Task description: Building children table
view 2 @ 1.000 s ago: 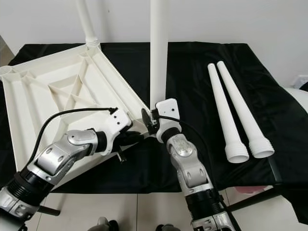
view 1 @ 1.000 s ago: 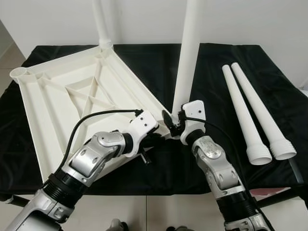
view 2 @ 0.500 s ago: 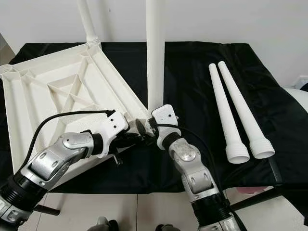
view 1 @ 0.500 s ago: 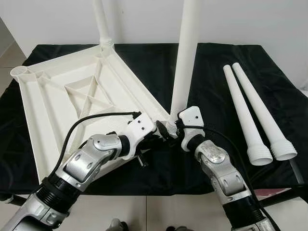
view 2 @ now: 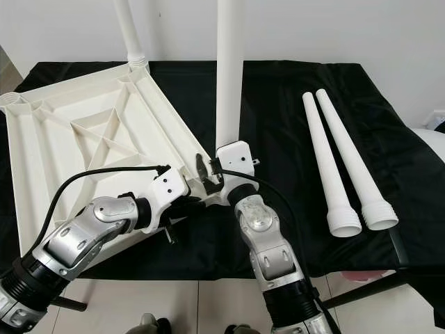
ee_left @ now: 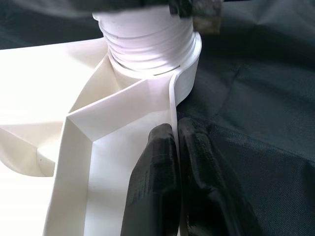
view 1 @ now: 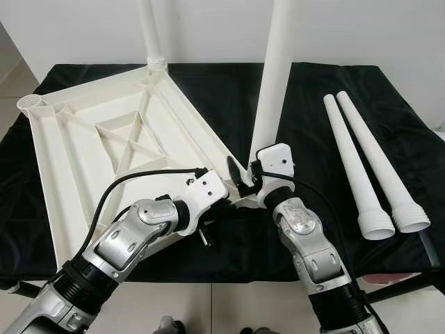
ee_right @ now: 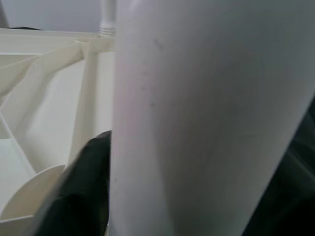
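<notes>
A white tabletop (view 1: 83, 139) lies upside down on the black cloth. A white leg (view 1: 274, 76) stands upright in the socket of its near corner. My right gripper (view 1: 243, 174) is open around the base of this leg, which passes close in front of its camera (ee_right: 206, 118) beside one black finger (ee_right: 83, 187). My left gripper (ee_left: 175, 147) is shut on the tabletop's thin rim, just below the leg's threaded end (ee_left: 147, 44). Another leg (view 1: 149, 31) stands in the far corner.
Two loose white legs (view 1: 351, 163) (view 1: 382, 163) lie side by side on the cloth at the right. An open socket (view 1: 29, 104) sits at the tabletop's left corner. Black cloth (view 1: 229, 90) covers the table, with a white wall behind.
My right wrist has turned around the base of the upright leg, and the leg's lean has shifted slightly. My left gripper has kept its hold on the rim.
</notes>
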Tool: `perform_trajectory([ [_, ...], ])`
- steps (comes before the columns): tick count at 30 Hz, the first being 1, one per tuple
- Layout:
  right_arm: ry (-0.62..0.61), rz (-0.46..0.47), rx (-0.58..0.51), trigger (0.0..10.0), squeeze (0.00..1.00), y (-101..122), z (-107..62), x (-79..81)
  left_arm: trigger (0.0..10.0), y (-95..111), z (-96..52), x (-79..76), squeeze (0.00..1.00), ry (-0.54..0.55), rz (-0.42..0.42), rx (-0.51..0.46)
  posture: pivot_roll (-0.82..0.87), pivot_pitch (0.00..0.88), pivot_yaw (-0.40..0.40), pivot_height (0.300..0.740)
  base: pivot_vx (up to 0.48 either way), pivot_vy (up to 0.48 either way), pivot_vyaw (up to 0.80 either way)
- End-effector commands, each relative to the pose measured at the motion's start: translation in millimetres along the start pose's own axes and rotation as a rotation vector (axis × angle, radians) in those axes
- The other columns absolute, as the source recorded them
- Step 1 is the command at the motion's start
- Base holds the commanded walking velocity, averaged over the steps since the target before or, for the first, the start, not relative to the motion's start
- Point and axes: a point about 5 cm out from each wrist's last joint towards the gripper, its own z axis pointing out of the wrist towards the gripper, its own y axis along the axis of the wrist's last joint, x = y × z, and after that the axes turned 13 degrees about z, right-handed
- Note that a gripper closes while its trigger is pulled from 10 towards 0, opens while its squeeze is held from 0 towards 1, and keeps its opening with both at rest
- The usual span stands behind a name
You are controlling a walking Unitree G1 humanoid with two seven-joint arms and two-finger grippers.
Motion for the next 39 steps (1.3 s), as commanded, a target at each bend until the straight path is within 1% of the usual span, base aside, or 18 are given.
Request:
perform_trajectory([
  [1, -0.076, -0.008, 0.086, 0.0, 0.0, -17.0, -1.9, -2.5, 0.0, 19.8, 0.5, -6.0, 0.0, -0.13, 0.079, -0.12, 0.02, 0.139, 0.01, 0.74, 0.0, 0.0, 0.0],
  [5, -0.113, -0.003, 0.097, 0.0, 0.0, -19.1, -1.3, -2.6, 0.0, 19.9, 0.6, -5.6, 0.0, -0.128, 0.081, -0.121, 0.02, 0.14, 0.01, 0.74, 0.0, 0.0, 0.0],
  [13, -0.051, 0.052, 0.096, 0.0, 0.0, -21.2, -3.6, 7.0, 0.0, 18.0, -1.5, -7.0, 0.0, -0.127, 0.08, -0.124, 0.02, 0.142, 0.006, 0.74, 0.0, 0.0, 0.0],
  [15, 0.051, 0.061, 0.111, 0.0, 0.0, -21.1, -7.4, 7.9, 0.0, 14.4, -4.8, -10.0, 0.0, -0.153, 0.111, -0.116, 0.02, 0.144, 0.001, 0.74, 0.0, 0.0, 0.0],
  [16, 0.051, 0.061, 0.111, 0.0, 0.0, -21.1, -7.4, 7.9, 0.0, 14.4, -4.8, -10.0, 0.0, -0.153, 0.111, -0.116, 0.02, 0.144, 0.001, 0.74, 0.0, 0.0, 0.0],
  [18, 0.219, 0.064, 0.143, 0.0, 0.0, -21.0, -14.1, 8.1, 0.0, 8.6, -10.0, -12.0, 0.0, -0.189, 0.148, -0.095, 0.02, 0.146, 0.0, 0.74, 0.0, 0.0, 0.0],
  [19, 0.219, 0.064, 0.143, 0.0, 0.0, -21.0, -14.1, 8.1, 0.0, 8.6, -10.0, -12.0, 0.0, -0.189, 0.148, -0.095, 0.02, 0.146, 0.0, 0.74, 0.0, 0.0, 0.0],
  [21, 0.476, 0.081, 0.192, 0.0, 0.0, -16.3, -28.2, 10.3, 0.0, 0.8, -19.2, -11.7, 0.0, -0.232, 0.176, -0.063, 0.01, 0.147, 0.002, 0.74, 0.0, 0.0, 0.0],
  [22, 0.476, 0.081, 0.192, 0.0, 0.0, -16.3, -28.2, 10.3, 0.0, 0.8, -19.2, -11.7, 0.0, -0.232, 0.176, -0.063, 0.01, 0.147, 0.002, 0.74, 0.0, 0.0, 0.0],
  [24, 0.697, 0.101, 0.239, 0.0, 0.0, -9.2, -42.8, 10.5, 0.0, -6.3, -27.6, -10.2, 0.0, -0.261, 0.193, -0.032, 0.01, 0.147, 0.003, 0.74, 0.0, 0.0, 0.0],
  [25, 0.697, 0.101, 0.239, 0.0, 0.0, -9.2, -42.8, 10.5, 0.0, -6.3, -27.6, -10.2, 0.0, -0.261, 0.193, -0.032, 0.01, 0.147, 0.003, 0.74, 0.0, 0.0, 0.0],
  [26, 0.79, 0.111, 0.262, 0.0, 0.0, -5.2, -48.7, 9.1, 0.0, -11.1, -32.9, -8.0, 0.0, -0.272, 0.204, -0.008, 0.01, 0.148, 0.002, 0.74, 0.0, 0.0, 0.0],
  [28, 0.79, 0.111, 0.262, 0.0, 0.0, -5.2, -48.7, 9.1, 0.0, -11.1, -32.9, -8.0, 0.0, -0.272, 0.204, -0.008, 0.01, 0.148, 0.002, 0.74, 0.0, 0.0, 0.0],
  [29, 0.945, 0.116, 0.293, 0.0, 0.0, 4.7, -57.0, 6.2, 0.0, -17.2, -40.6, -4.0, 0.0, -0.281, 0.221, 0.025, 0.02, 0.148, -0.004, 0.74, 0.0, 0.0, 0.0],
  [30, 0.945, 0.116, 0.293, 0.0, 0.0, 4.7, -57.0, 6.2, 0.0, -17.2, -40.6, -4.0, 0.0, -0.281, 0.221, 0.025, 0.02, 0.148, -0.004, 0.74, 0.0, 0.0, 0.0],
  [33, 1.032, 0.099, 0.283, 0.0, 0.0, 15.7, -58.0, 1.0, 0.0, -18.0, -41.6, -2.1, 0.0, -0.262, 0.223, 0.03, 0.02, 0.148, -0.009, 0.74, 0.0, 0.0, 0.0],
  [37, 1.02, 0.095, 0.275, 0.0, 0.0, 16.9, -55.6, -1.0, 0.0, -17.4, -40.7, -2.4, 0.0, -0.256, 0.22, 0.024, 0.02, 0.148, -0.009, 0.74, 0.0, 0.0, 0.0],
  [39, 0.977, 0.063, 0.262, 0.0, 0.0, 16.1, -50.3, -3.9, 0.0, -16.8, -38.6, -2.9, 0.0, -0.244, 0.218, 0.02, 0.02, 0.148, -0.009, 0.74, 0.0, 0.0, 0.0],
])
